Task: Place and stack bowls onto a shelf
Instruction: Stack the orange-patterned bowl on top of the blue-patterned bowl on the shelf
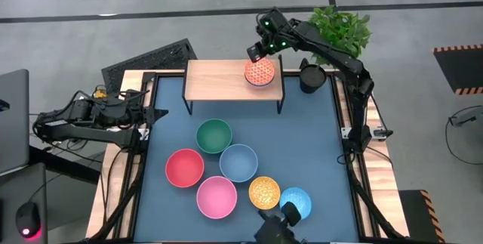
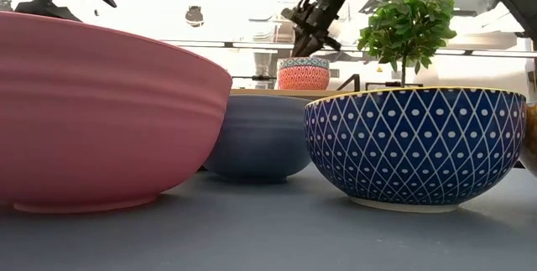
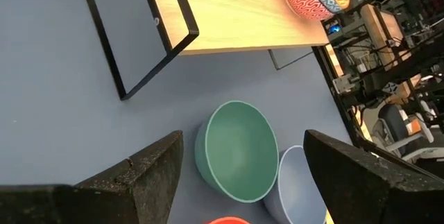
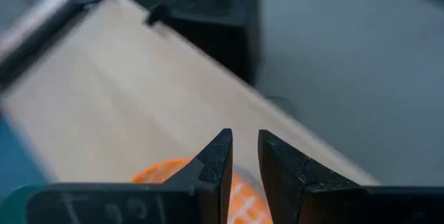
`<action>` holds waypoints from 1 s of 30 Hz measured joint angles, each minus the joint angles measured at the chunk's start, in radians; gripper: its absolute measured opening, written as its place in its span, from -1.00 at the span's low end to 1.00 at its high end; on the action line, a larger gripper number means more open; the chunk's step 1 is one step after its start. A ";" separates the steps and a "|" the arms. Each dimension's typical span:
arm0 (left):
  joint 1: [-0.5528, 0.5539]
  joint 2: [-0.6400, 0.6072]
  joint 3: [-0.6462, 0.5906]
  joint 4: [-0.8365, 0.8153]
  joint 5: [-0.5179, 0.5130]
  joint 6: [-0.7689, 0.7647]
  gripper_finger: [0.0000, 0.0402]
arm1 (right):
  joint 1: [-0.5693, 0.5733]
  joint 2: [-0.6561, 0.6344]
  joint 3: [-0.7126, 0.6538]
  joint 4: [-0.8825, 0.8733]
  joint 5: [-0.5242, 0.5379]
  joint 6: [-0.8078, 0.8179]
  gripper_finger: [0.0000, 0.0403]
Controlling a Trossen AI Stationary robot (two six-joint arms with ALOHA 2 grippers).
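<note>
Hovering over the orange bowl (image 1: 259, 72) on the shelf (image 1: 219, 80), right gripper (image 1: 256, 52) jaws narrow, seemingly empty.

Right gripper (image 1: 259, 53) just above bowl (image 1: 259, 71) on shelf (image 1: 219, 79); six bowls on table (image 1: 317, 153), well apart from it.

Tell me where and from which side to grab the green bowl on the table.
Take the green bowl by its rim, coming straight down from above, one finger inside and one outside. It sits upright and open, and its wall is thin. Choose the edge facing the shelf, since the grey-blue bowl sits close against the opposite side. The left gripper, open, looks best placed.
</note>
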 joint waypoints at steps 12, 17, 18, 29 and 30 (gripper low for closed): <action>0.000 0.000 0.000 -0.001 -0.007 0.011 0.41 | 0.150 0.006 0.000 0.013 0.426 -0.185 -0.62; 0.000 0.000 0.000 -0.001 -0.007 0.014 0.41 | 0.144 0.007 0.000 -0.023 0.426 -0.158 -0.67; 0.000 0.000 0.000 -0.001 -0.007 0.014 0.41 | 0.145 0.007 0.000 -0.027 0.425 -0.158 -0.67; 0.000 0.000 0.000 -0.001 0.002 0.018 0.41 | 0.140 0.026 -0.002 -0.067 0.363 -0.140 -0.68; 0.000 0.000 0.000 -0.001 0.002 0.018 0.41 | 0.141 0.028 0.000 -0.066 0.357 -0.139 -0.68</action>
